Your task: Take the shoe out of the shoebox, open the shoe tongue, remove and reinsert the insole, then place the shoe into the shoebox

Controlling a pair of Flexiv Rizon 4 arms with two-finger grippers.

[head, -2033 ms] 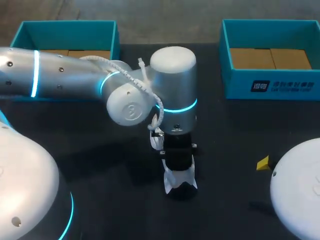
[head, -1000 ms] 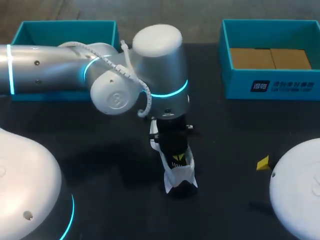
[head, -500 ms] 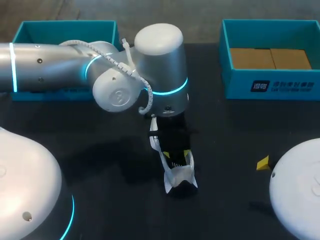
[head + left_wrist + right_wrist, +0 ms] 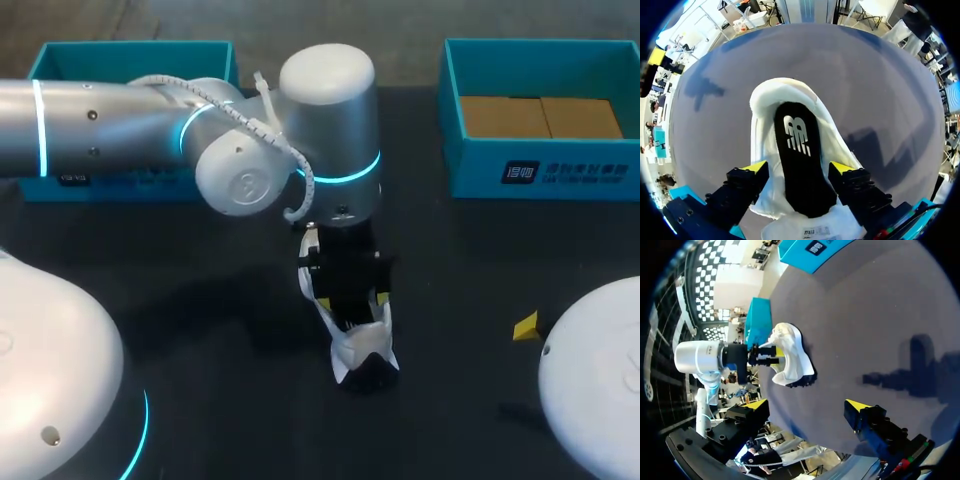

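A white shoe [image 4: 362, 352] lies on the dark table near the middle, heel towards me, with a black insole [image 4: 799, 150] flat inside it. My left gripper [image 4: 350, 303] hangs open just over the shoe's mouth, and its yellow fingertips [image 4: 756, 167] stand on either side of the insole with nothing held. The same shoe [image 4: 790, 360] shows in the right wrist view, far ahead of my right gripper [image 4: 807, 405]. That gripper is open and empty near the table's right front, with only one yellow tip [image 4: 526, 326] showing from above.
A teal shoebox [image 4: 540, 165] with a cardboard floor stands at the back right. Another teal box [image 4: 130, 55] at the back left is partly hidden by my left arm [image 4: 120, 130]. Bare dark table surrounds the shoe.
My left gripper has gone from shut in the shoe's mouth to wide open, leaving the insole lying in the shoe. Its wrist has shifted up, back and slightly left. The right arm has stayed still.
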